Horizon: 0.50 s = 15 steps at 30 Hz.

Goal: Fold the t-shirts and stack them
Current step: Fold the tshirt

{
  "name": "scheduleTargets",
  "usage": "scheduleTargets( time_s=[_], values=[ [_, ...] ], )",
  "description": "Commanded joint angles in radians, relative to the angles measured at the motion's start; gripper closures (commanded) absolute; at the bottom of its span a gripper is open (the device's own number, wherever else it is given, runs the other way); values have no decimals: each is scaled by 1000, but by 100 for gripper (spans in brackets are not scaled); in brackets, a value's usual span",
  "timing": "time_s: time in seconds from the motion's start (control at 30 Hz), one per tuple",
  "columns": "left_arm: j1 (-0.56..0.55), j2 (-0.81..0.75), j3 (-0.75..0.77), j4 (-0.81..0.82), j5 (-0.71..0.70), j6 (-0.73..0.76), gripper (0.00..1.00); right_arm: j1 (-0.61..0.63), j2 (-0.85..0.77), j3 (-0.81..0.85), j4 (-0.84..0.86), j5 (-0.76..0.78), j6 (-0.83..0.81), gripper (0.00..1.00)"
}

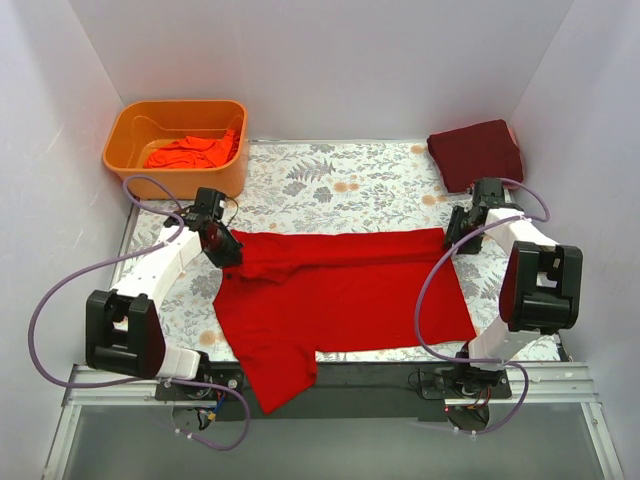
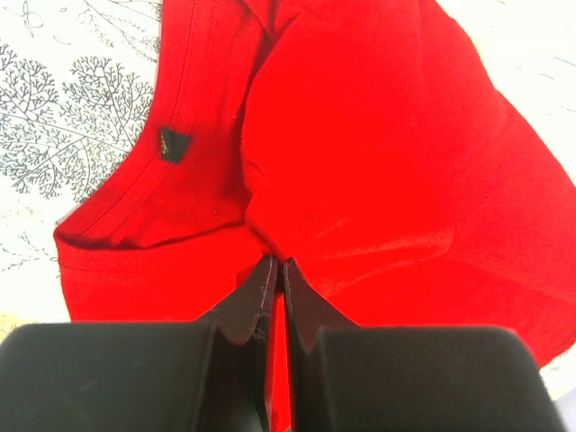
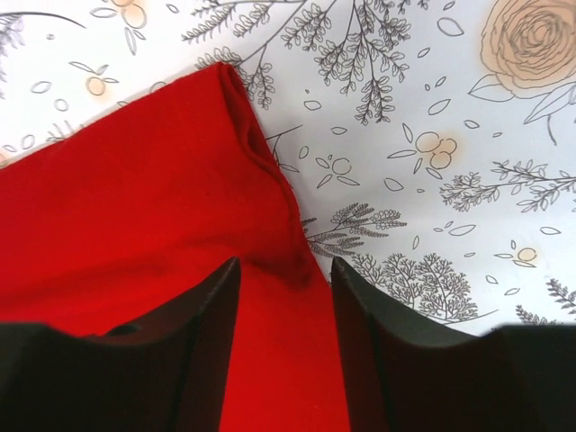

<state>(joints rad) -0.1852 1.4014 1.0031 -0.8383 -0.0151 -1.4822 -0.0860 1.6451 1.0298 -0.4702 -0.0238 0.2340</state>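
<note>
- Two grippers are down at the bright red soft cloth t-shirt that I am working on
- The red t-shirt lies spread out in the middle of the flat table with the white flower-print cover
- A band along the shirt's far edge looks folded over, and one sleeve sticks out past the near edge of the table
- My left gripper sits at the far left corner of the red t-shirt, by the neck hole
- In the left wrist view its two black fingers are pressed together, with a thin bit of red cloth pinched between them and wrinkles running to the tips
- A small black tag shows inside the collar, just ahead of those fingers
- My right gripper is at the far right corner of the same shirt
- In the right wrist view its fingers stand apart over the shirt's edge, and I see nothing gripped between them
- A dark maroon cloth shirt lies folded at the far right corner of the table, well apart from the red one
- A few orange-red cloth shirts lie crumpled inside the orange plastic tub at the far left corner
</note>
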Motion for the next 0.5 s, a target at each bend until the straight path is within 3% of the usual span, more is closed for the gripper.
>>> scheduleTargets(
  time_s=[0.0, 0.27, 0.47],
  values=[
    [6, -56, -17, -36, 14, -9, 99, -1, -73, -8, 1, 12, 8, 48],
    [1, -79, -92, -19, 75, -24, 98, 84, -195, -22, 30, 48, 34, 41],
    [-57, -62, -129, 39, 113, -84, 97, 426, -245, -42, 212, -190, -33, 41]
  ],
)
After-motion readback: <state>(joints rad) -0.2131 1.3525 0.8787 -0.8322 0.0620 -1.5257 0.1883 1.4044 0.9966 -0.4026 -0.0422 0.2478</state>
